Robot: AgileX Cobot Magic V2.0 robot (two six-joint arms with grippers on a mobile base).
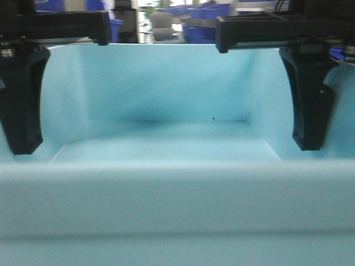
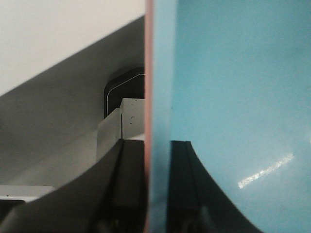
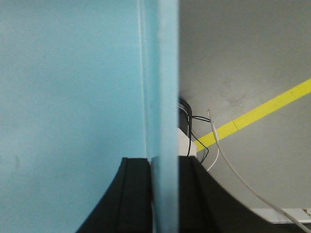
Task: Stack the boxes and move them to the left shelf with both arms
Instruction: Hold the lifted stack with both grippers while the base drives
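1. The blue tub (image 1: pixel 166 111) fills the front view. It sits nested in the pink tub (image 2: pixel 148 73), of which only an edge shows.
2. The left gripper (image 2: pixel 158 191) pinches both walls together, and the right gripper (image 3: pixel 165 194) clamps the opposite wall.
3. Gripping from opposite sides probably keeps the stack level for carrying.
4. The shelf is out of view.

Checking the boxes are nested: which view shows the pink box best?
The left wrist view: only there the pink box appears, a thin salmon edge against the blue box wall. The front and right wrist views show none of it.
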